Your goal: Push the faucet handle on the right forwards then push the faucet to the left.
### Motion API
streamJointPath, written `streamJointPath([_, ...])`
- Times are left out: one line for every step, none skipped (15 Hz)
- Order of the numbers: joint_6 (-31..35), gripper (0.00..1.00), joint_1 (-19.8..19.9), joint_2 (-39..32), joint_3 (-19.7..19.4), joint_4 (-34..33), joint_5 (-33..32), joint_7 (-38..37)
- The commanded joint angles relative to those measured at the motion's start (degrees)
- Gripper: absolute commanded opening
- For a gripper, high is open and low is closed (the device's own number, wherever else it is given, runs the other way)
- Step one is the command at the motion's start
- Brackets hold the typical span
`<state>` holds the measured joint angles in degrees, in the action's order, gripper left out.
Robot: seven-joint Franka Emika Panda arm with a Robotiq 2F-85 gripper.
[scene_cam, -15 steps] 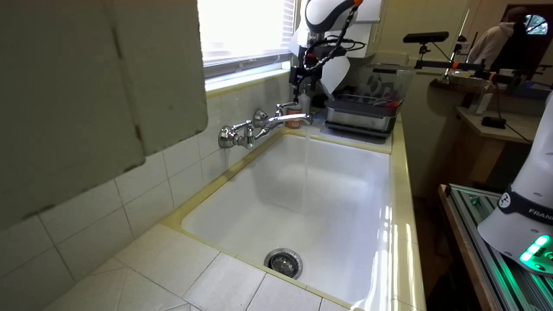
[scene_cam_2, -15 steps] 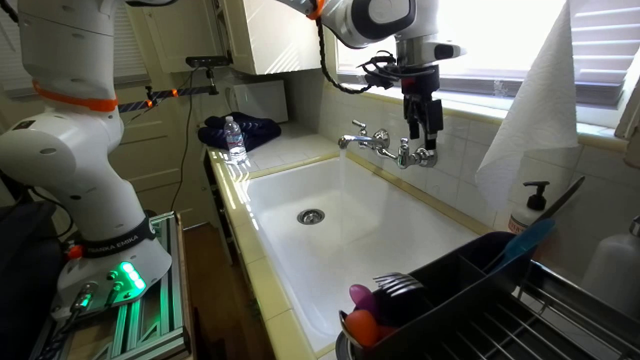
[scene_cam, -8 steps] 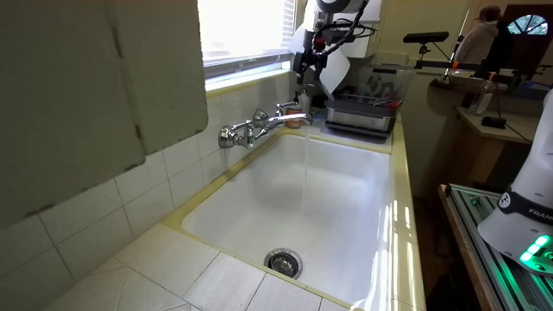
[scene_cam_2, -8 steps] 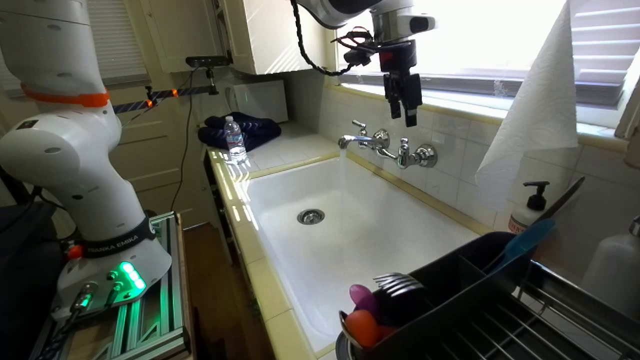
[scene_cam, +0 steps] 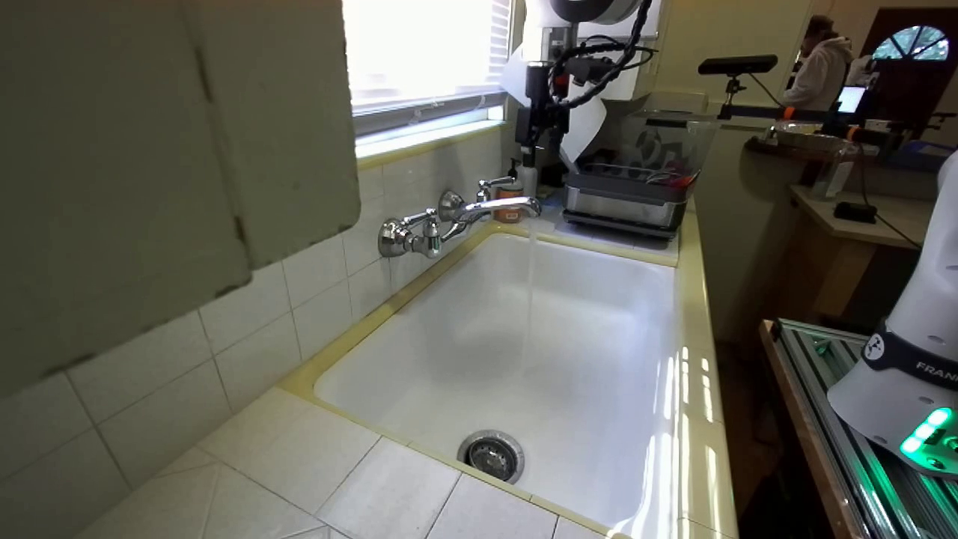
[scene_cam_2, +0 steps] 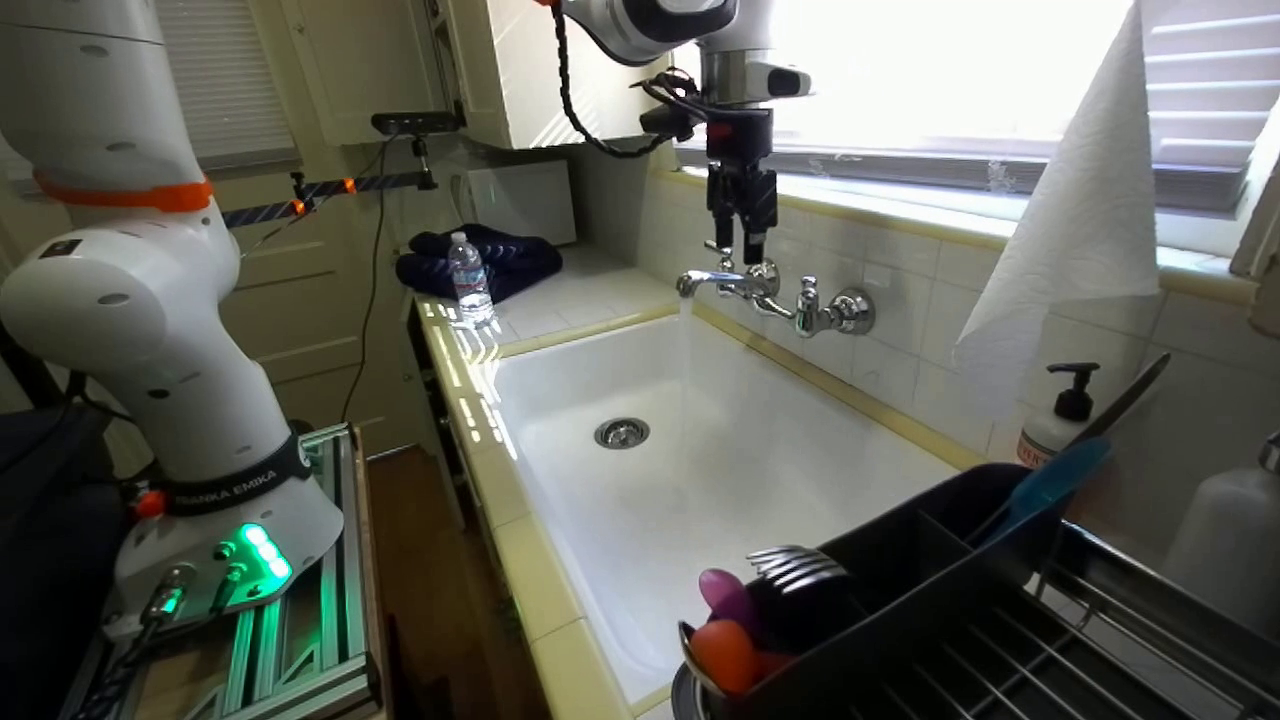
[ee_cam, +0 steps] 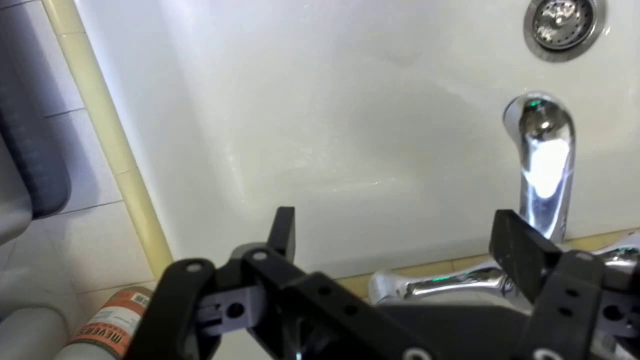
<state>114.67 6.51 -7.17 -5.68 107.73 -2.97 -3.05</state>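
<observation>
That pincer (scene_cam_2: 740, 250) gapes empty near the right-hand faucet handle (scene_cam_2: 808, 291) at the wall (scene_cam_2: 905, 350); water (scene_cam_2: 685, 325) is running, so that push may be done, but shoving the faucet (scene_cam: 501, 204) left looks undone.

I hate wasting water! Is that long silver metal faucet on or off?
On: in both exterior views, a thin stream of water falls from the long chrome faucet into the white rectangular sink.
</observation>
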Motion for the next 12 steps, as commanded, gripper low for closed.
streamJointPath([-0.6,1.00,-1.2,0.7,1.4,2.8,1.6,4.3])
streamJointPath([-0.3,1.00,-1.5,0.4,1.9,3.0,1.6,5.1])
streamJointPath([-0.3,1.00,-1.7,0.1,2.2,3.2,1.9,6.4])
streamJointPath([-0.2,1.00,-1.8,-0.1,2.6,3.5,2.1,7.3])
streamJointPath([-0.3,1.00,-1.9,-0.5,2.8,3.5,2.4,8.4])
streamJointPath([-0.5,1.00,-1.9,-0.8,3.1,3.4,3.0,9.5])
streamJointPath([-0.1,1.00,-1.9,-1.1,3.3,3.4,3.7,10.8])
streamJointPath([0.3,1.00,-1.9,-1.5,3.4,3.4,4.2,11.6])
streamJointPath([0.2,1.00,-1.8,-1.9,3.5,3.2,4.7,12.8])
streamJointPath([0.7,1.00,-1.8,-2.4,3.5,3.1,4.9,13.4])
streamJointPath([1.0,1.00,-1.7,-2.8,3.5,3.0,5.3,14.4])
streamJointPath([1.3,1.00,-1.7,-3.3,3.5,2.9,5.4,14.6])
